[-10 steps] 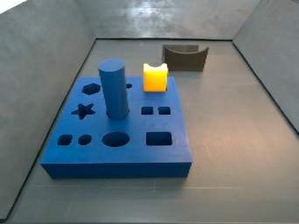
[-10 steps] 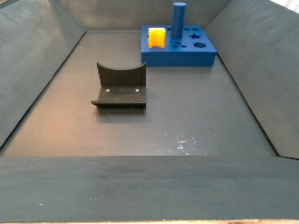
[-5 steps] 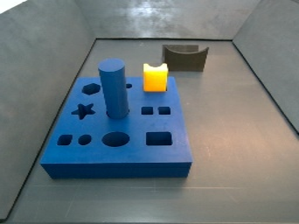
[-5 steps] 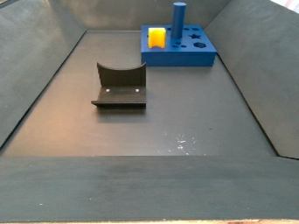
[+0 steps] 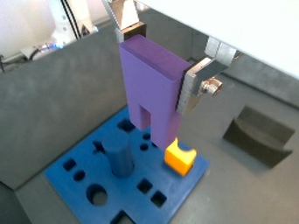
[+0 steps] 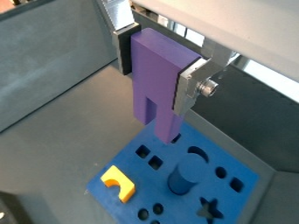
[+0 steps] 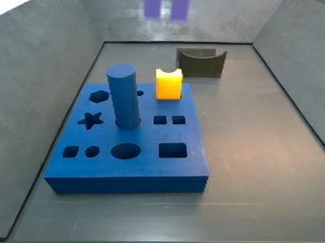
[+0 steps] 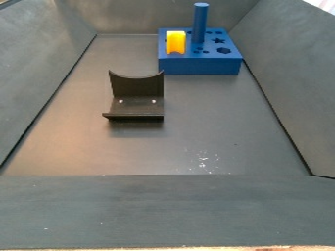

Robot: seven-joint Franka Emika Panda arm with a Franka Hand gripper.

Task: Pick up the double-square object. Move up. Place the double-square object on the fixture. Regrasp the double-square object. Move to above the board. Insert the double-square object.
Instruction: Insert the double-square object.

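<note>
As the gripper (image 5: 158, 59) hung high above the board (image 5: 87, 171), it clamped the double-square object (image 5: 153, 83) between its silver fingers (image 5: 197, 83), the purple block pointing stepped end down in both wrist views. A purple blur (image 7: 165, 9) at the upper edge of a side view, absent half a second earlier, marked the block's arrival over the work area; the arm itself could not be made out there. Nothing else had moved: the blue cylinder (image 7: 122, 95) and the yellow block (image 7: 169, 83) stood in their board holes as before, and the fixture (image 8: 133, 97) sat empty, well apart from the board (image 8: 201, 54). With the object already carried over the board rather than resting on the fixture, the regrasp looked finished and the move above the board appeared largely done. Insertion seemed to remain, calling for the stepped end to be lined up with the double-square hole (image 7: 169, 120) before descent.
</note>
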